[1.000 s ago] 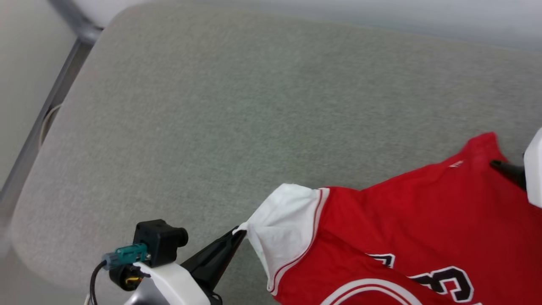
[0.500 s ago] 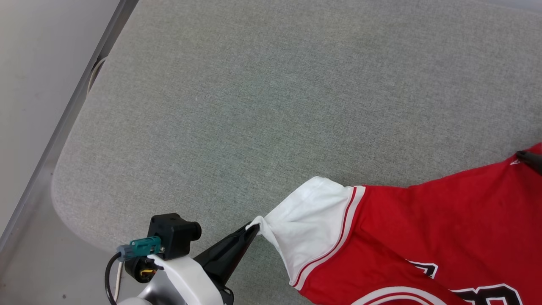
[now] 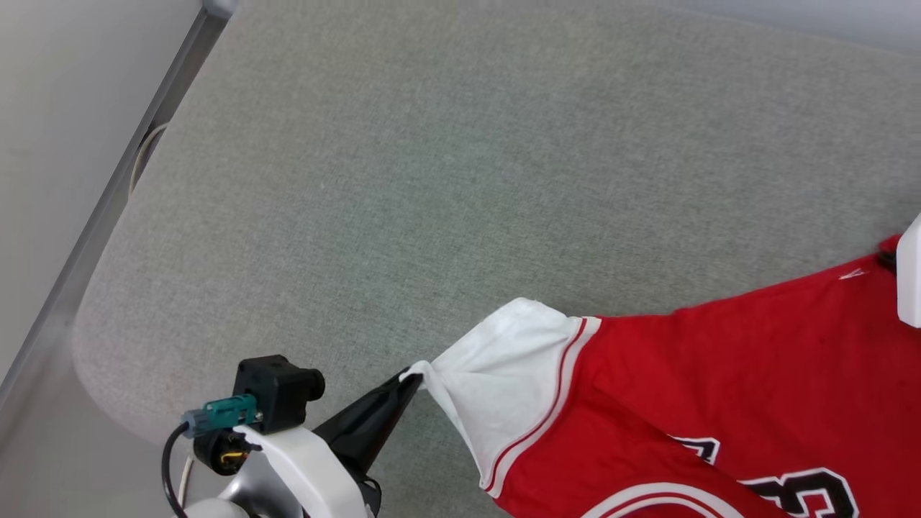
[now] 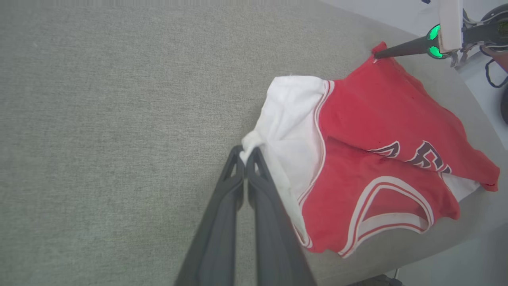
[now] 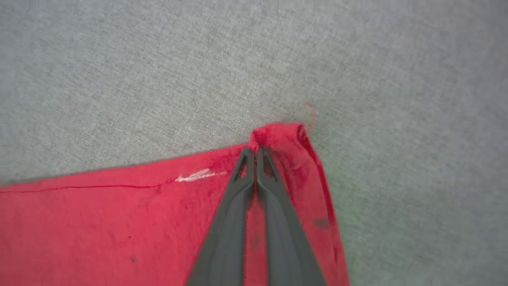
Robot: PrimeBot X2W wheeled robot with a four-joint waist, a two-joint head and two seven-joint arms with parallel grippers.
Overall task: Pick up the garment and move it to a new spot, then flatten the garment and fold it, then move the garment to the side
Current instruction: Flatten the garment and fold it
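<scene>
So that the shirt [image 3: 719, 381] can maybe stretch flat, the left claw [image 4: 246, 153] pinches its white sleeve [image 4: 289, 119], the right claw [image 5: 256, 150] a red corner [image 5: 278, 133].

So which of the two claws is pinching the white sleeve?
The left gripper, shut on the white sleeve of the garment; the right gripper pinches its red corner.

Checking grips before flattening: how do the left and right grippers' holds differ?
The left gripper pinches the garment by its white sleeve; the right gripper pinches a red corner. Left sits at the head view's lower left, right at its right edge. Both jaws are shut on cloth.
</scene>
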